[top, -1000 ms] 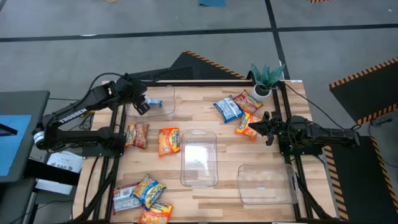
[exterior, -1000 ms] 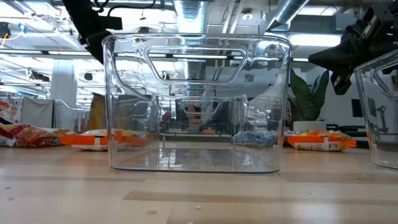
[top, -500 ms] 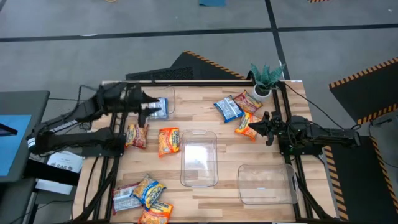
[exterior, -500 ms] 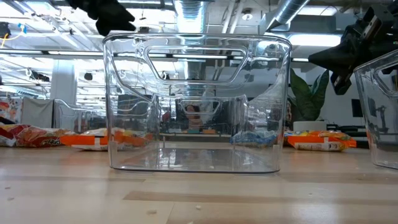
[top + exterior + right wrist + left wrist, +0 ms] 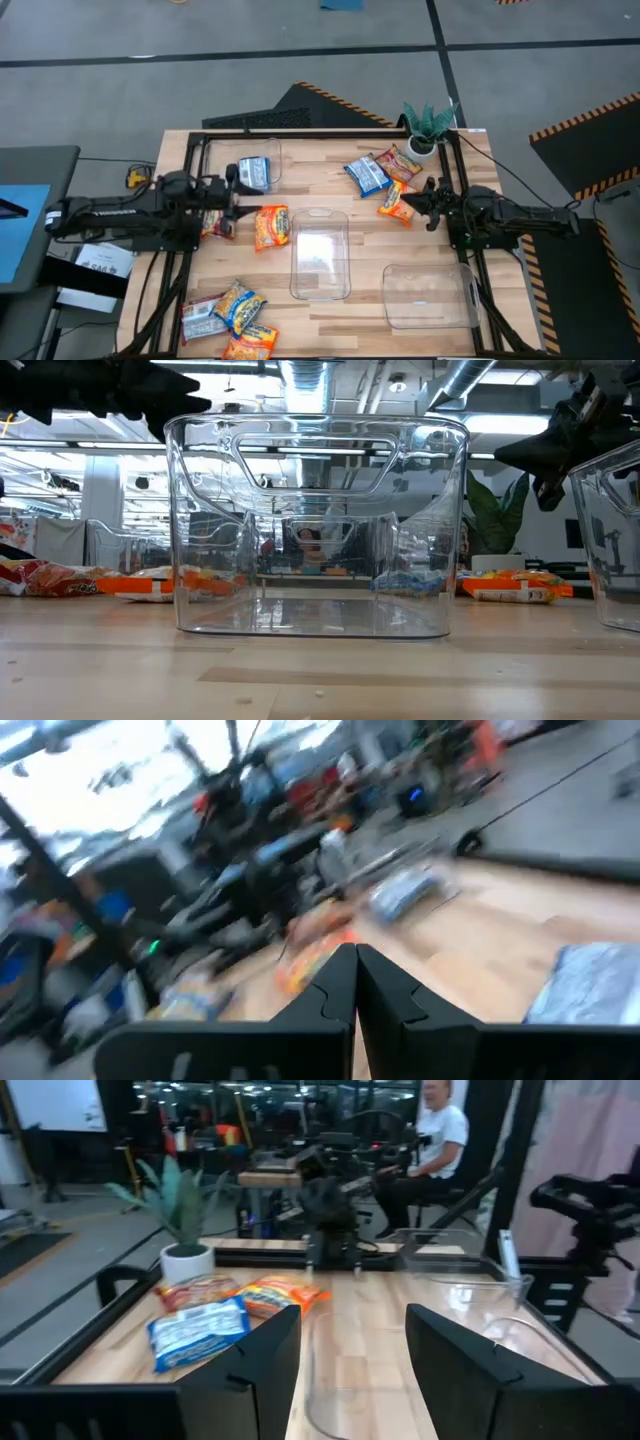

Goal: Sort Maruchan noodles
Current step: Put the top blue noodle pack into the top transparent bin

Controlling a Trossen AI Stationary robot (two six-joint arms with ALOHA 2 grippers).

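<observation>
Maruchan packets lie flat on the wooden table. A blue one (image 5: 255,173) rests inside the clear far-left bin (image 5: 270,150). A red-brown packet (image 5: 220,217) and an orange one (image 5: 271,226) lie just past my left gripper (image 5: 245,203), which is open and empty (image 5: 350,1320). Blue (image 5: 367,175), red-brown (image 5: 400,160) and orange (image 5: 397,205) packets lie by my right gripper (image 5: 412,205). It is shut (image 5: 356,960), holds nothing, and hangs above the tabletop (image 5: 545,455). Three more packets (image 5: 235,320) lie at the near left corner.
A clear bin (image 5: 320,252) stands at the table's middle and another (image 5: 428,295) near the right corner. A potted plant (image 5: 430,125) sits at the far right corner. Bare wood shows between the far-left bin and the right-hand packets. A seated person (image 5: 440,1130) shows beyond the table.
My left gripper held the blue packet over the far-left bin, let it go, then drew back toward the table's near-left side with the gripper level and high above the table. The blue packet now lies in that bin. The right arm kept still.
</observation>
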